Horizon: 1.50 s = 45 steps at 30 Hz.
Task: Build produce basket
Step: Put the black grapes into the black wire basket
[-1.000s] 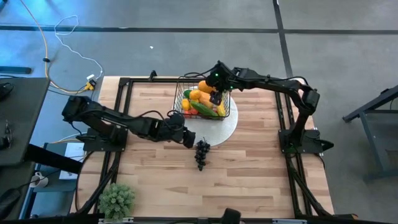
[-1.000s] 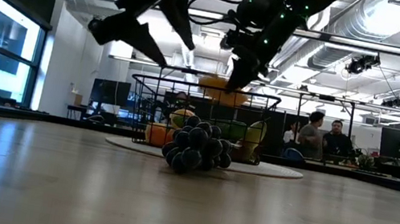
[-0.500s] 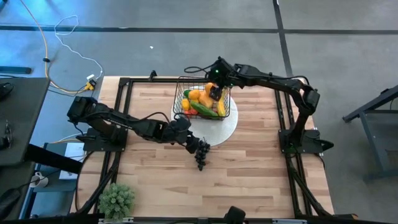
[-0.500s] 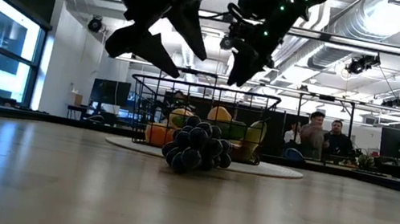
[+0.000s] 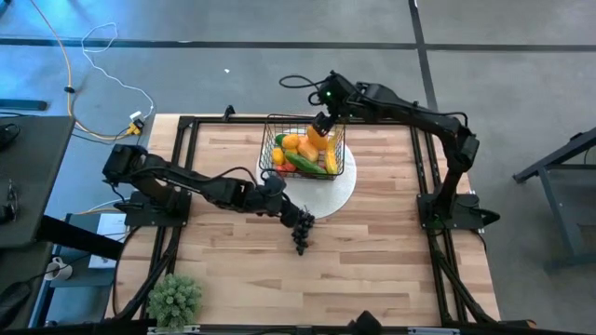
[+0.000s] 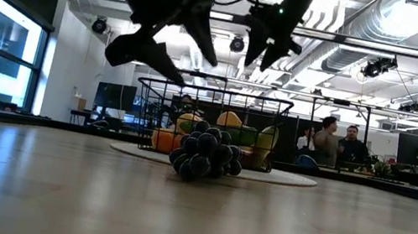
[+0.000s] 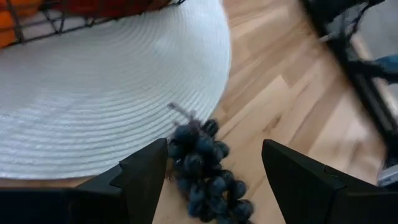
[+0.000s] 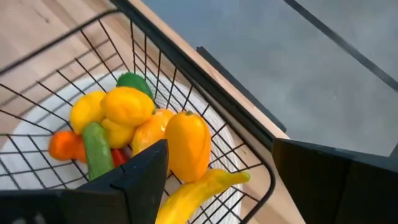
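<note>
No brand, label or readable writing anywhere.

Beyond the table: grey floor, a yellow cable [image 5: 65,70] looping at far left, and in the low view an open office hall with ceiling ducts and strip lights, large windows at left, two people [image 6: 338,144] seated far off at right.

Pale wooden table [image 5: 372,251] in a black frame, planks running left to right. Two dark arms over it, one from each side.

One round white plate [image 5: 343,182] of woven texture at the far centre of the table. On it, one black wire basket [image 5: 272,141], upright, holding mixed produce [image 5: 303,154]: orange and yellow fruits, a green cucumber, a yellow banana, something red, a dark green piece at the far end. Exact count hidden by overlap.

One green bushy plant [image 5: 174,298] at the near left corner.

One bunch of dark grapes [image 5: 302,230] lying on the bare wood just near of the plate's rim, outside the basket.

Left gripper [image 7: 211,168] well above the grapes, fingers part open, not yet around the bunch, not pinching it.

Right gripper [image 5: 322,125] above the basket's far right corner, fingers spread wide, holding nothing.
</note>
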Each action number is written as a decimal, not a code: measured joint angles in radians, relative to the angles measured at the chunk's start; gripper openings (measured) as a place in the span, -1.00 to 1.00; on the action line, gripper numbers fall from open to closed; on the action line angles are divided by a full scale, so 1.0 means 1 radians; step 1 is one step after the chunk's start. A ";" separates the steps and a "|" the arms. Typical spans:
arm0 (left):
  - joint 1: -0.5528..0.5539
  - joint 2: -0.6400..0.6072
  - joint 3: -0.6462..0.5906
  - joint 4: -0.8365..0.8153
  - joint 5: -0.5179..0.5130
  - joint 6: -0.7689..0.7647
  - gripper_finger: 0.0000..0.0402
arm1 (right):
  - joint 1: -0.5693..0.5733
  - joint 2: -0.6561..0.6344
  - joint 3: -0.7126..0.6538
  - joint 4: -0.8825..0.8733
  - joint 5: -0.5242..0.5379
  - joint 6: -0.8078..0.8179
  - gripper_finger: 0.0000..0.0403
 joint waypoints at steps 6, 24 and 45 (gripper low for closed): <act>-0.003 0.067 0.000 0.047 0.078 0.000 0.25 | 0.001 -0.001 0.072 -0.055 0.001 0.073 0.33; -0.013 0.328 0.000 0.227 0.084 -0.026 0.25 | 0.037 -0.001 0.086 -0.121 -0.003 0.130 0.33; -0.024 0.367 0.046 0.156 0.039 0.019 -0.62 | 0.044 0.000 0.086 -0.157 0.129 0.123 0.33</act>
